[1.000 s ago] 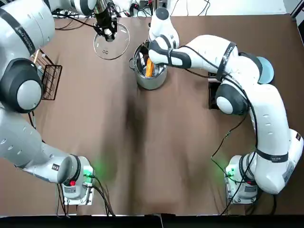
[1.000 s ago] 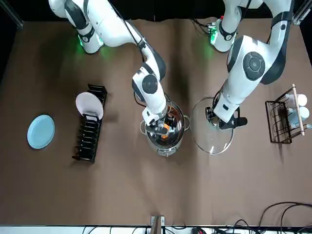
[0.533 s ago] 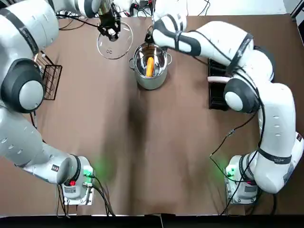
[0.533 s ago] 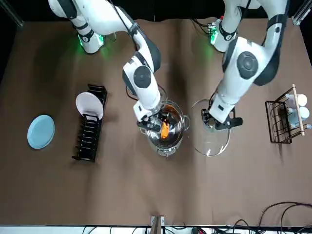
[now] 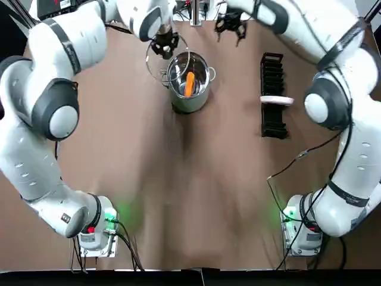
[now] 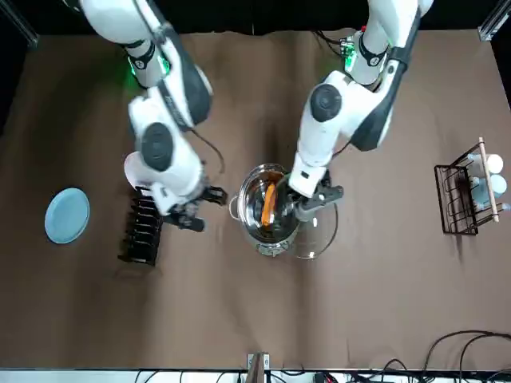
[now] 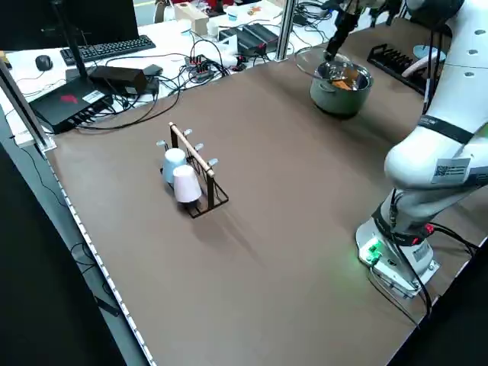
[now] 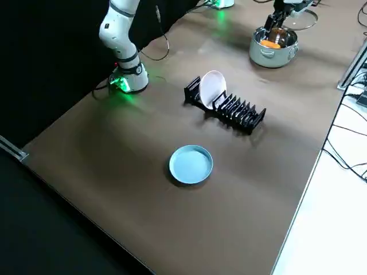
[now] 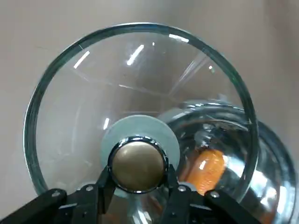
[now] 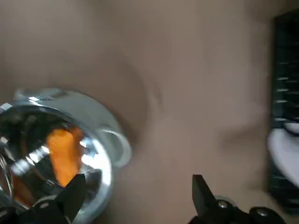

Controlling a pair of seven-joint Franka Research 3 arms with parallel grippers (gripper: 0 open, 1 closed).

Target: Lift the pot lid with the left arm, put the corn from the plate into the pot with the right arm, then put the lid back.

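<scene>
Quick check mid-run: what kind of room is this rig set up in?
Probably a robotics lab, not a kitchen: a keyboard and cables crowd the neighbouring desk, and the pot sits on a cloth-covered table.

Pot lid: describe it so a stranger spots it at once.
On the brown table, find the steel pot holding corn, far from the arms' bases. The lid is the clear glass disc held by its metal knob in the left gripper, partly over the pot; nothing else nearby is see-through.
</scene>
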